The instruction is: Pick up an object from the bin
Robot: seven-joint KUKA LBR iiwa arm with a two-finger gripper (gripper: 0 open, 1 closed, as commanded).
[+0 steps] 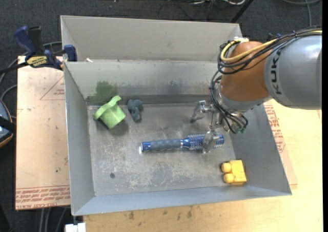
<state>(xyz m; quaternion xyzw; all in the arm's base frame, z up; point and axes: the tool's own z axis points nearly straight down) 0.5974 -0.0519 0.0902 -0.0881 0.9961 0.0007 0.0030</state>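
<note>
Right of centre on the bin floor: gripper low, fingers spread apart, nothing between them. The nearer finger sits at the bristled end of the blue brush, which lies flat with its handle pointing left; you cannot tell whether it touches. For a sound grasp, get both fingers astride the brush's narrow width, centre over it, and go down to the floor before closing. Yellow block lies near, toward the front right corner, apart from the brush. Green cup and small dark grey lump sit close together at back left. Nothing looks likely to block the closing.
</note>
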